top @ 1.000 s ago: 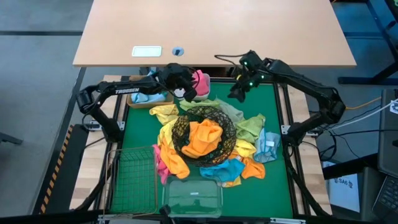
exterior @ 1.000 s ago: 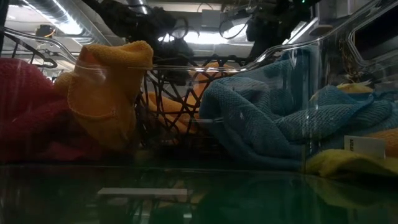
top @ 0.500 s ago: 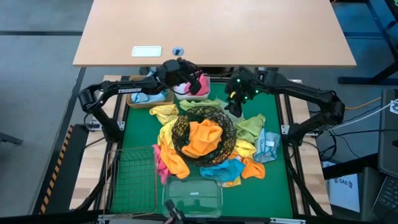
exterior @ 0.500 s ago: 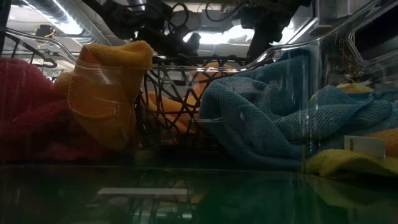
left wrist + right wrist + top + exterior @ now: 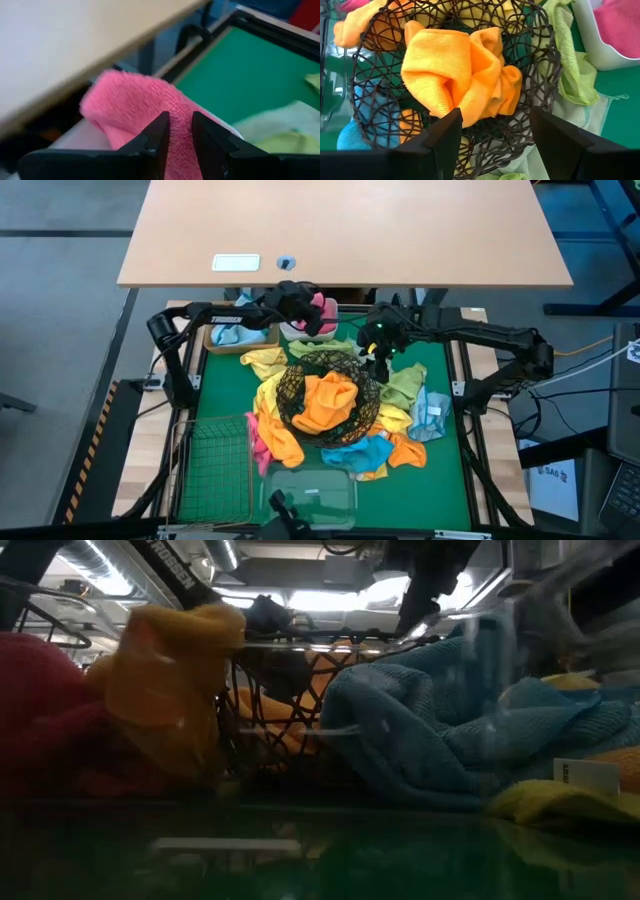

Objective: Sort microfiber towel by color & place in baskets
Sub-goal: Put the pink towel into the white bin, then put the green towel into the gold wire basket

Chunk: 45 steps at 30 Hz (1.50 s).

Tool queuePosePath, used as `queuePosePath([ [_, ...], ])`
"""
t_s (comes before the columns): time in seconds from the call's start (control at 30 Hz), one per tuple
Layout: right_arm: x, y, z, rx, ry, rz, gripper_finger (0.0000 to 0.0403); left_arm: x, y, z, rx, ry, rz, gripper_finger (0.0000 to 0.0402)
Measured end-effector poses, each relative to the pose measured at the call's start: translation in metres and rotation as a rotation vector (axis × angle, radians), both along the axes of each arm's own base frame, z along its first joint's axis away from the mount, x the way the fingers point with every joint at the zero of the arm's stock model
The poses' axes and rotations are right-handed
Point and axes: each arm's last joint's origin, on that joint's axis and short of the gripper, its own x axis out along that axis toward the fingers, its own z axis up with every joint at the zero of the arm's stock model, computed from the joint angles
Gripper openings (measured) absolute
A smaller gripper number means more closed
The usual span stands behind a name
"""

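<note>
Your left gripper (image 5: 178, 131) sat over the white tub (image 5: 300, 331), its jaws narrow with the pink towel (image 5: 135, 107) right behind them. Your right gripper (image 5: 495, 131) hung partly open over the black wire bowl (image 5: 540, 95), where the orange towel (image 5: 455, 70) lay.

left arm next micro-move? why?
Probably open the left gripper and lift away: its nearly shut fingers sit on the pink towel, which already lies in the white tub. The right gripper hovers open over the black wire bowl.
</note>
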Motion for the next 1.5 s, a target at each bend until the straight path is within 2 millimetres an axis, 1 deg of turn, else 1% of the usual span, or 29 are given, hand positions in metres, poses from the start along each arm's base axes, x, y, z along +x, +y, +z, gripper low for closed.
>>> queuePosePath([
  [0.17,0.0,0.0,0.0,0.001,0.001,-0.001,0.0232,-0.002,0.001,0.002,-0.089,-0.057,-0.04,0.0078],
  [0.47,-0.001,0.0,-0.001,0.003,0.01,-0.002,0.0232,-0.002,0.002,0.002,-0.1,-0.065,-0.035,0.0078],
  [0.6,-0.006,0.001,-0.004,0.021,0.078,-0.002,0.0232,-0.003,0.001,0.007,-0.098,-0.078,-0.05,0.0078],
  [0.7,-0.012,0.003,-0.005,0.05,0.135,-0.022,0.0232,-0.006,-0.002,0.021,-0.047,-0.094,-0.071,0.0078],
  [0.8,-0.02,0.005,-0.004,0.071,0.171,-0.041,0.0232,-0.01,-0.009,0.04,0.017,-0.106,-0.1,0.0078],
  [0.9,-0.027,0.007,-0.001,0.067,0.186,-0.049,0.0232,-0.014,-0.021,0.061,0.06,-0.127,-0.132,0.0078],
  [0.97,-0.034,0.008,-0.003,0.061,0.19,-0.053,0.0232,-0.017,-0.03,0.072,0.077,-0.123,-0.157,0.0078],
  [1.07,-0.046,0.011,-0.015,0.053,0.209,-0.06,0.0232,-0.022,-0.047,0.085,0.106,-0.084,-0.207,0.0078],
  [1.2,-0.064,0.014,-0.036,0.012,0.227,-0.083,0.0232,-0.029,-0.07,0.099,0.122,-0.044,-0.275,0.0078],
  [1.37,-0.078,0.017,-0.066,-0.009,0.227,-0.094,0.0232,-0.028,-0.096,0.106,0.115,-0.024,-0.352,0.0078],
  [1.5,-0.084,0.019,-0.087,-0.005,0.251,-0.093,0.0232,-0.021,-0.114,0.107,0.115,-0.029,-0.41,0.0078],
])
